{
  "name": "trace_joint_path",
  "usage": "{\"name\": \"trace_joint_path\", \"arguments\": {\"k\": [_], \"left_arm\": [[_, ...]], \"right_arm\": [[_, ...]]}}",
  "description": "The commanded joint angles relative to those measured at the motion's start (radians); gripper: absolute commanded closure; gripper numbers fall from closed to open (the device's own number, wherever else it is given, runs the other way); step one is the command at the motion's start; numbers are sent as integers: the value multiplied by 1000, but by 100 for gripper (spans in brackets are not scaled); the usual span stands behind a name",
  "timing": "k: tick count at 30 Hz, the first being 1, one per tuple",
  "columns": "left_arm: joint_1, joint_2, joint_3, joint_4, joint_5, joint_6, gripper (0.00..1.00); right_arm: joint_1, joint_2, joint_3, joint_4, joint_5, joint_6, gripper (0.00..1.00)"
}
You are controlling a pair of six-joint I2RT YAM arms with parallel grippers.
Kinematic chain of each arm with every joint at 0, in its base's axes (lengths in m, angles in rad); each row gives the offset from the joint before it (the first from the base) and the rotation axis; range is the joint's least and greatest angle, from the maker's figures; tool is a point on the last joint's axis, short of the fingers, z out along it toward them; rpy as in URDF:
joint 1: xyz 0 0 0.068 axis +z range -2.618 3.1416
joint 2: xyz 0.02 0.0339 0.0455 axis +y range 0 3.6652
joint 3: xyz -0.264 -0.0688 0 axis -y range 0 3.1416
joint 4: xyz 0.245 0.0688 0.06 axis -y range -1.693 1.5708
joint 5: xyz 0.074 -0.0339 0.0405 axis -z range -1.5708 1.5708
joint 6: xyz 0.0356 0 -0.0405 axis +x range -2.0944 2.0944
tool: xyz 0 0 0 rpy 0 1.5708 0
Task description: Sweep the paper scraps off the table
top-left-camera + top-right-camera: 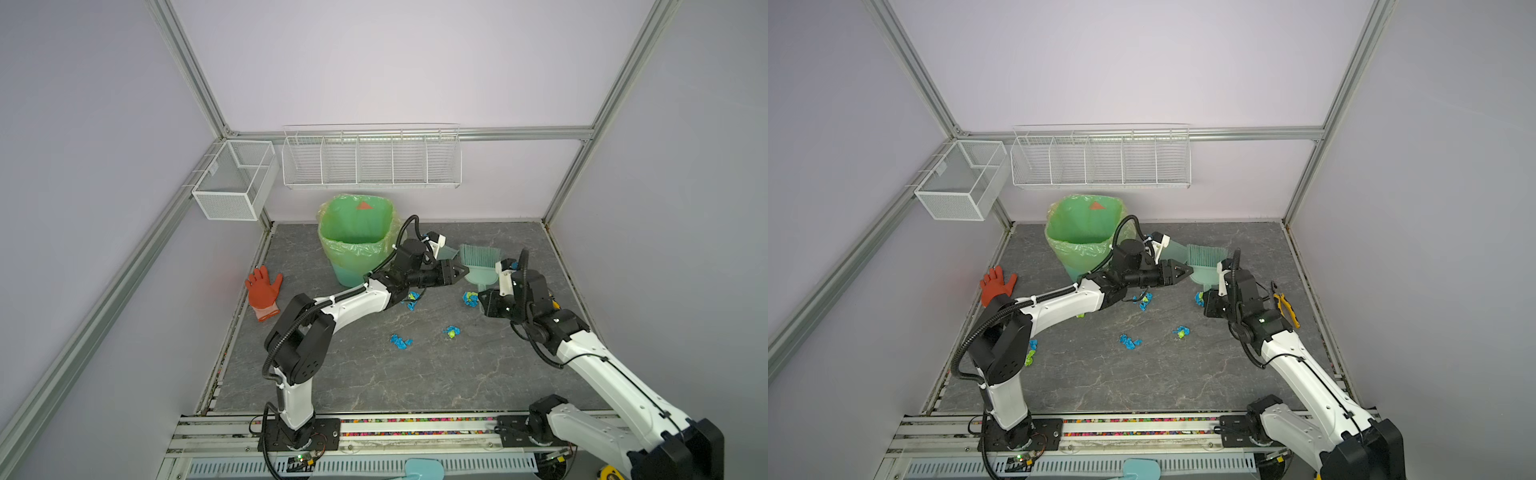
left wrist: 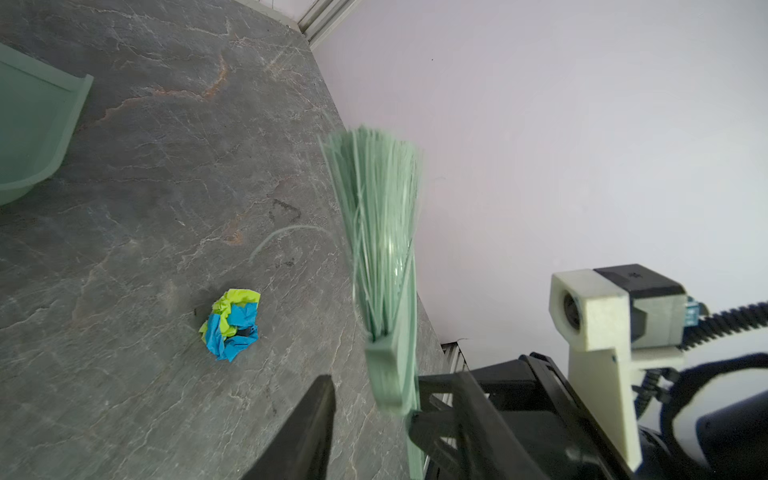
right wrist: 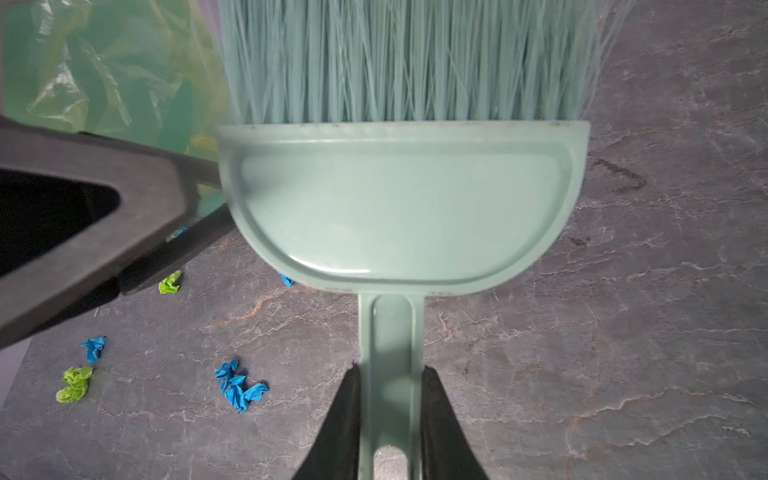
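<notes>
Left wrist view showed the brush (image 2: 384,249) edge-on between the left jaws, which stood apart on either side of its head. Whether either touched the plastic I could not tell. One of the scraps (image 2: 230,324) lay on the surface (image 2: 145,208) just beside them. In the right wrist view the right jaws were clamped on the brush handle, bristles pointing toward the back wall.

This looked like a handover or steadying of the brush, with no stroke begun. To do it well, the left jaws should close squarely on the hard head rather than the bristles. The right should let go only once that grip looks firm. Taking the surface as a clock face in both top views, scraps sat at 6 o'clock (image 1: 401,341), 4 and 2 near the middle, with one at the centre. The brush, up at 1 o'clock, would need to come down behind them and push toward the dustpan (image 1: 1177,249).

Two more scraps (image 1: 1030,352) at 8 o'clock showed in a top view, close by the left arm (image 1: 357,301), which can hide them. The centre scrap lay half under that forearm. The dustpan was mostly hidden behind the left wrist. A yellow-handled tool (image 1: 1285,305) at 3 o'clock was too small to name.
</notes>
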State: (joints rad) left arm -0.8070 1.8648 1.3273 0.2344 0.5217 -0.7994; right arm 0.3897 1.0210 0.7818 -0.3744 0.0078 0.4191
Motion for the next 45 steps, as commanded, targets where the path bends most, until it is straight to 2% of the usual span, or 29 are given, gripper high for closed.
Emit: {"name": "trace_joint_path", "arguments": {"k": [1, 4, 7, 16, 20, 24, 25, 29, 31, 38, 40, 43, 45], "left_arm": [[-2, 19, 45, 0, 13, 4, 55], [-2, 30, 60, -2, 18, 2, 58], [-2, 40, 67, -5, 21, -3, 77], [-2, 51, 73, -24, 44, -3, 81], [-1, 54, 85, -35, 46, -1, 98], [10, 57, 89, -36, 47, -17, 100], [17, 57, 86, -31, 49, -27, 100], [47, 53, 68, 1, 52, -58, 100], [59, 49, 60, 12, 52, -67, 100], [88, 32, 22, 86, 49, -96, 100], [96, 33, 24, 81, 46, -97, 100], [108, 32, 28, 84, 41, -105, 100], [113, 30, 27, 87, 38, -106, 100]], "right_arm": [[20, 12, 17, 53, 12, 12, 93], [32, 18, 16, 65, 17, 12, 93], [38, 24, 17, 75, 24, 12, 93], [58, 58, 34, 105, 26, 6, 93], [67, 73, 43, 109, 22, 9, 93], [67, 71, 61, 103, 0, 24, 92], [67, 67, 65, 100, 0, 28, 88], [65, 40, 59, 87, 3, 44, 64], [65, 23, 49, 83, 6, 47, 56], [60, -30, 16, 85, -32, 51, 43], [55, -46, -1, 88, -28, 64, 37], [38, -66, -33, 103, -35, 99, 20], [18, -71, -52, 121, -63, 117, 15]]}}
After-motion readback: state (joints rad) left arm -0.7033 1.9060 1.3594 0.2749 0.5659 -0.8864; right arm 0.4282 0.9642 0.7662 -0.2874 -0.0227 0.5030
